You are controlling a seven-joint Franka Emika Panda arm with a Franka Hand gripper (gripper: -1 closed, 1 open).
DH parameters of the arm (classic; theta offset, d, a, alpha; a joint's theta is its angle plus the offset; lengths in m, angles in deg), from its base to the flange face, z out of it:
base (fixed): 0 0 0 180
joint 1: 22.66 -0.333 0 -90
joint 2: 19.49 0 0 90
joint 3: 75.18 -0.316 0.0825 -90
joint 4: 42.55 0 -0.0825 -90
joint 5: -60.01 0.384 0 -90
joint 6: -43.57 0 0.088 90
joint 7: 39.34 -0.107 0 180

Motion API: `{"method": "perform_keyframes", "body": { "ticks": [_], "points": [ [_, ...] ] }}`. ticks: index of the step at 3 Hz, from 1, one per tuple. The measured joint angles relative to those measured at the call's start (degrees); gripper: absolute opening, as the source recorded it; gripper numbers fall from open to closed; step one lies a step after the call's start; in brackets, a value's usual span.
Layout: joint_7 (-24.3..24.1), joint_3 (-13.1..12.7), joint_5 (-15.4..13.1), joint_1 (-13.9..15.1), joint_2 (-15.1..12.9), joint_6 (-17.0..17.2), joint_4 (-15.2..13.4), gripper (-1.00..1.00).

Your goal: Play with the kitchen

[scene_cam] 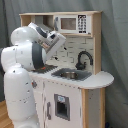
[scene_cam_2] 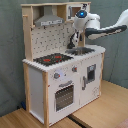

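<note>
Second exterior view shows the white robot arm's dark gripper (scene_cam_2: 75, 41) hanging over the rear of the grey sink basin (scene_cam_2: 81, 50), whether its fingers are spread or pressed together cannot be told. Around it stands the tall white and light-wood toy kitchen (scene_cam_2: 60, 90) on a wooden floor, against a grey curtain, its flat black stovetop (scene_cam_2: 53, 59) carrying two round red burners, one glazed oven door (scene_cam_2: 64, 96) below and a tile-patterned back (scene_cam_2: 52, 37). First exterior view shows one curved black faucet (scene_cam: 84, 59) and one boxy white microwave (scene_cam: 71, 23) above the rounded counter.
</note>
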Motion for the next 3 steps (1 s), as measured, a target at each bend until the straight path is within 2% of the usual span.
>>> {"method": "perform_keyframes", "body": {
  "ticks": [1,2,3],
  "points": [
    [0.00,-0.06,2.15,-0.01,-5.07,3.39,-0.03,1.00],
    [0.00,-0.06,5.27,0.01,-7.78,7.76,-0.04,1.00],
    [-0.02,0.02,9.25,0.39,-9.01,12.60,-0.04,1.00]
  ]
}}
